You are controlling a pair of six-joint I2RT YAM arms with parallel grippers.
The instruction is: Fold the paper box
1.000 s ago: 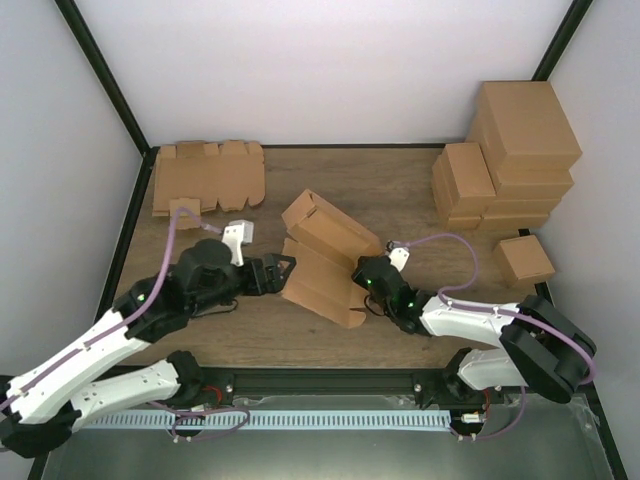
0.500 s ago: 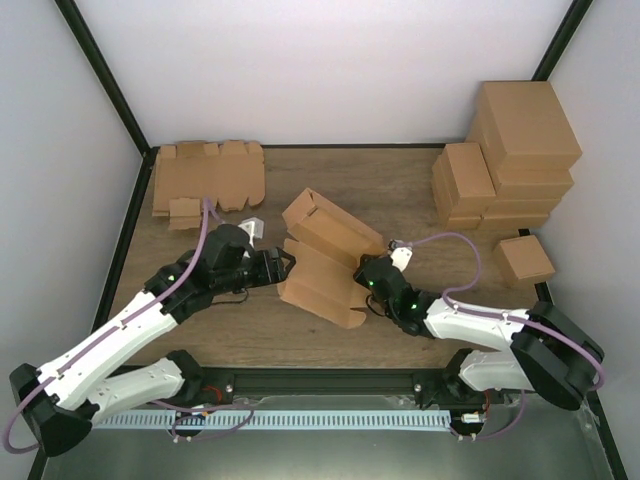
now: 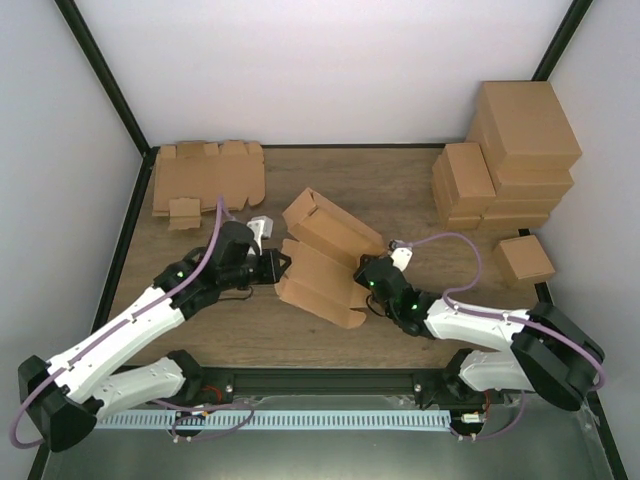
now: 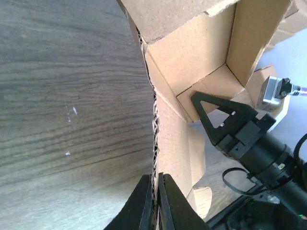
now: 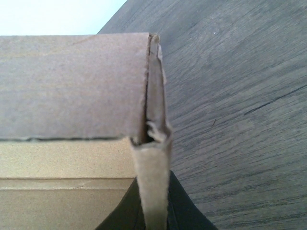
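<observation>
The paper box (image 3: 325,262), brown corrugated cardboard partly folded with its flaps raised, lies mid-table between both arms. My left gripper (image 3: 283,268) is shut on the box's left wall. In the left wrist view the fingertips (image 4: 146,189) pinch the wall's corrugated edge (image 4: 154,120), with the box's inside corner (image 4: 211,72) beyond. My right gripper (image 3: 363,284) is shut on the box's right side. The right wrist view shows its fingers (image 5: 180,203) clamped on a doubled-over wall (image 5: 152,177), next to a flat panel (image 5: 72,86). One black finger of the right gripper (image 4: 218,115) shows inside the box.
Several flat cardboard blanks (image 3: 207,178) lie at the back left. Folded boxes (image 3: 510,150) are stacked at the back right, with a small one (image 3: 524,259) in front of them. A black frame rail (image 3: 320,378) runs along the near edge.
My left arm reached right to the box's left wall and its gripper went from open to shut on that wall. The right gripper kept its grip and place.
</observation>
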